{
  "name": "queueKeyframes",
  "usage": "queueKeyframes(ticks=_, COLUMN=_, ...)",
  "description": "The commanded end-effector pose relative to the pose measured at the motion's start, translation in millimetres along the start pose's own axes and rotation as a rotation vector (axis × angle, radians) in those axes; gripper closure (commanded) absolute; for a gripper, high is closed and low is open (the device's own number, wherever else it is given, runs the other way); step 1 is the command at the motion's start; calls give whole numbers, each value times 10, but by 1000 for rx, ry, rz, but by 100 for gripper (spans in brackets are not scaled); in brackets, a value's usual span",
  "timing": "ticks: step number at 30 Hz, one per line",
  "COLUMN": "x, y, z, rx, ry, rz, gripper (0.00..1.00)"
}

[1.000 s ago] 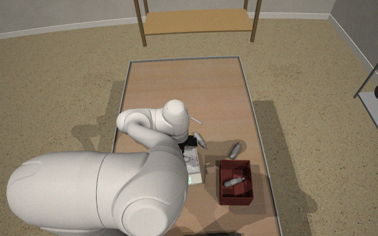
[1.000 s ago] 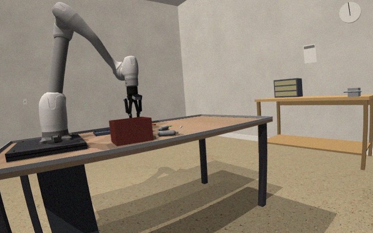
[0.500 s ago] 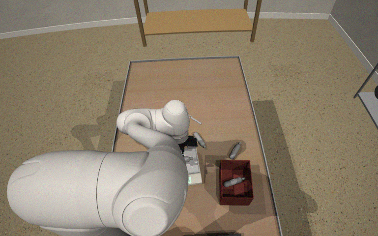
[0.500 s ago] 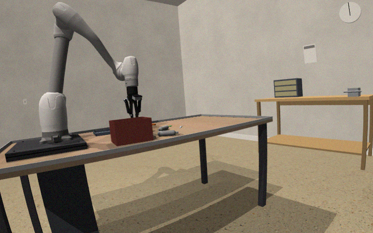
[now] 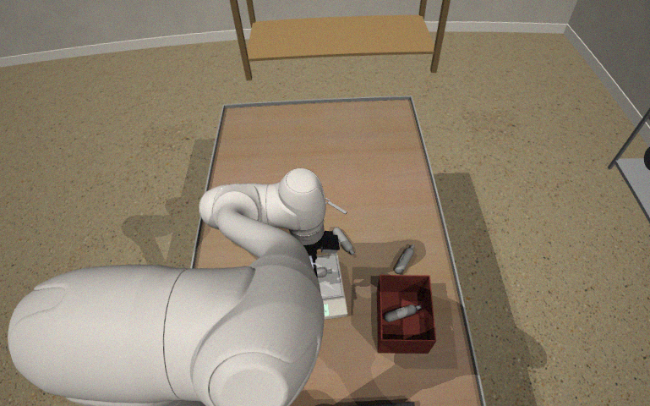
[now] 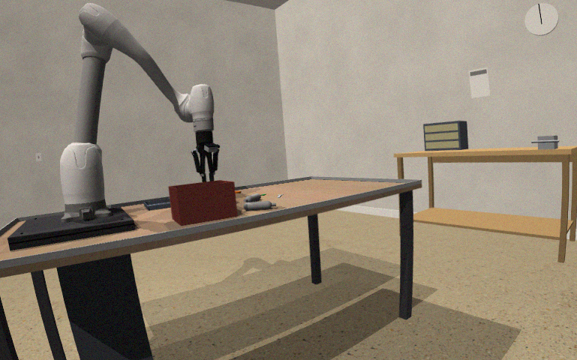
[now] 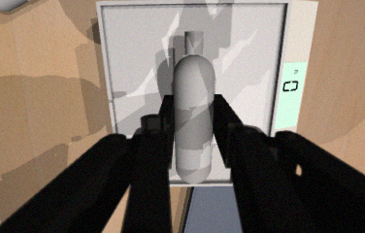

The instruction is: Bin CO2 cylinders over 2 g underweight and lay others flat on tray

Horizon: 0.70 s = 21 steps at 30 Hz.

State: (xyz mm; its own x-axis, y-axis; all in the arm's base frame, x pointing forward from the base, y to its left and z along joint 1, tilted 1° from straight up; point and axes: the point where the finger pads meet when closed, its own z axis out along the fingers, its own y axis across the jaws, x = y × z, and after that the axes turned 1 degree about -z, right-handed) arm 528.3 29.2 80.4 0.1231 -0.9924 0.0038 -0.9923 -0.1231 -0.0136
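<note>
A grey CO2 cylinder (image 7: 194,109) hangs just above the white scale, its neck pointing away from me. My gripper (image 7: 192,110) is shut on this cylinder's lower half, a finger on each side. The scale's green display (image 7: 290,86) shows a single unclear mark. In the overhead view the arm hides most of the scale (image 5: 331,289); part of the cylinder (image 5: 321,271) shows. Two more cylinders lie on the table (image 5: 344,241) (image 5: 400,255). Another cylinder (image 5: 401,312) lies in the red scrap bin (image 5: 406,318). The blue tray (image 7: 214,210) shows just below the scale.
A small white tool (image 5: 336,205) lies on the table beyond the arm. In the side view the red bin (image 6: 202,201) hides the scale and fingertips; two cylinders (image 6: 257,201) lie beside it. A wooden shelf table (image 6: 488,187) stands far off.
</note>
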Motion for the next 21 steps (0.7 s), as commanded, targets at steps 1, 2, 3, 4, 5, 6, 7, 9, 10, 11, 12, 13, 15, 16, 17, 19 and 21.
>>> queueKeyframes(ticks=1, x=-1, y=-5, z=-149, rx=1, ry=0, rz=0, gripper=90)
queueKeyframes(ticks=2, x=-1, y=-5, z=-208, rx=1, ry=0, rz=0, gripper=90)
queueKeyframes(ticks=3, x=-1, y=-4, z=-271, rx=1, ry=0, rz=0, gripper=90)
queueKeyframes(ticks=4, x=-1, y=-4, z=-338, rx=1, ry=0, rz=0, gripper=90)
queueKeyframes(ticks=5, x=-1, y=-4, z=-407, rx=1, ry=0, rz=0, gripper=90)
queueKeyframes(ticks=6, x=-1, y=-4, z=-476, rx=1, ry=0, rz=0, gripper=90)
queueKeyframes(ticks=7, x=-1, y=-4, z=-545, rx=1, ry=0, rz=0, gripper=90)
queueKeyframes(ticks=9, x=-1, y=-4, z=-611, rx=1, ry=0, rz=0, gripper=90)
queueKeyframes(ticks=10, x=-1, y=-4, z=-611, rx=1, ry=0, rz=0, gripper=90)
queueKeyframes(ticks=11, x=-1, y=-4, z=-673, rx=1, ry=0, rz=0, gripper=90)
queueKeyframes(ticks=12, x=-1, y=-4, z=-732, rx=1, ry=0, rz=0, gripper=90)
queueKeyframes(ticks=13, x=-1, y=-4, z=-784, rx=1, ry=0, rz=0, gripper=90)
queueKeyframes(ticks=15, x=-1, y=-4, z=-871, rx=1, ry=0, rz=0, gripper=90)
queueKeyframes(ticks=16, x=-1, y=-4, z=-904, rx=1, ry=0, rz=0, gripper=90)
queueKeyframes(ticks=17, x=-1, y=-4, z=-929, rx=1, ry=0, rz=0, gripper=90)
queueKeyframes(ticks=19, x=-1, y=-4, z=-960, rx=1, ry=0, rz=0, gripper=90)
queueKeyframes(ticks=21, x=-1, y=-4, z=-969, rx=1, ry=0, rz=0, gripper=90)
